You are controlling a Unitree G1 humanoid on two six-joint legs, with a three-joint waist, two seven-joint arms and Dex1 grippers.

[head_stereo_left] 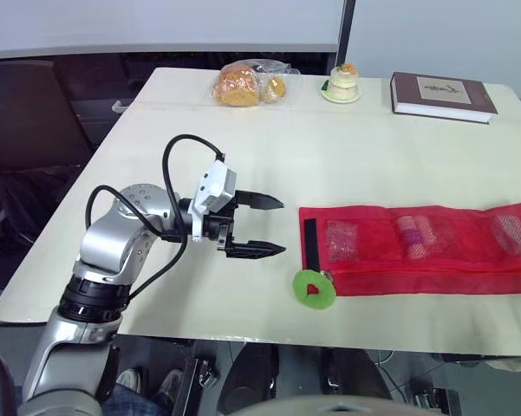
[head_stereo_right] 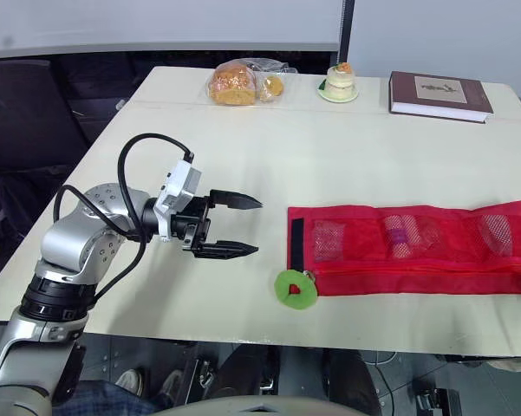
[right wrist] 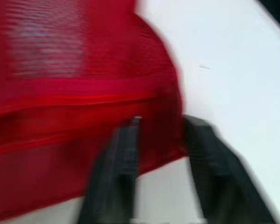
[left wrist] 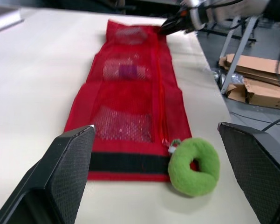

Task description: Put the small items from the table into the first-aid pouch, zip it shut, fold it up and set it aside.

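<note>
The red mesh first-aid pouch (head_stereo_left: 416, 251) lies unfolded flat along the table's front right, with small items showing through its pockets. A black strip (head_stereo_left: 309, 243) crosses its near end. A fuzzy green ring (head_stereo_left: 315, 289) hangs from the zipper there. My left gripper (head_stereo_left: 283, 227) hovers open just left of that end, its fingers aimed at the pouch and nothing between them. At the pouch's far end my right gripper (left wrist: 170, 25) meets the fabric; in the right wrist view its fingers (right wrist: 121, 154) are opening at a red corner (right wrist: 158, 140).
At the back of the table stand a bag of bread (head_stereo_left: 247, 84), a small cake on a plate (head_stereo_left: 341, 83) and a dark red book (head_stereo_left: 442, 95). Cardboard boxes (left wrist: 256, 79) lie on the floor beyond the table's front edge.
</note>
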